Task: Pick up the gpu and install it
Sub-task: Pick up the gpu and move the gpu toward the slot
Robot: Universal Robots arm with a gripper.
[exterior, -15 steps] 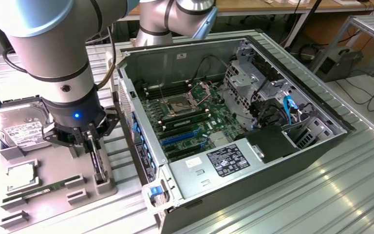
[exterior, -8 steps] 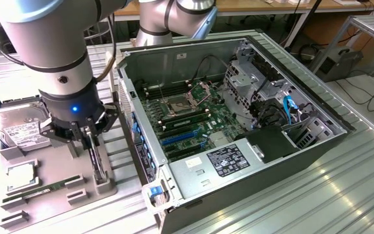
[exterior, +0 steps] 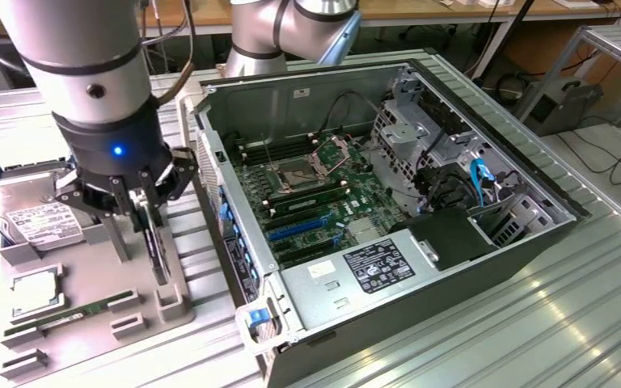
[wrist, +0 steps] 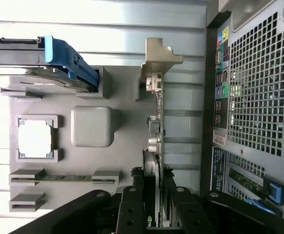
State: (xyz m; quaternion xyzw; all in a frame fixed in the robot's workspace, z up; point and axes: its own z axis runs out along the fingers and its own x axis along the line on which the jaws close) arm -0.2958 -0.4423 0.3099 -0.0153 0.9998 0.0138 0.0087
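Gpu (wrist: 154, 122) is clamped edge-on by the end effector (exterior: 141, 252), above the grey tray (wrist: 127, 102); it is judged light, stiff, fragile, best gripped along its bare top edge.

gpu (exterior: 158, 242) black, bracket (wrist: 159, 57) silver; tray (exterior: 90, 276) grey; motherboard (exterior: 327, 214) green; case panel (wrist: 259, 87) silver, perforated grid.

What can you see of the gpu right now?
The gpu is a thin dark card held on edge above the grey tray, beside the open computer case. Seen edge-on, a silver metal bracket caps one end, with small connectors along the edge. The gripper sits over the other end, its fingers closed on the card.
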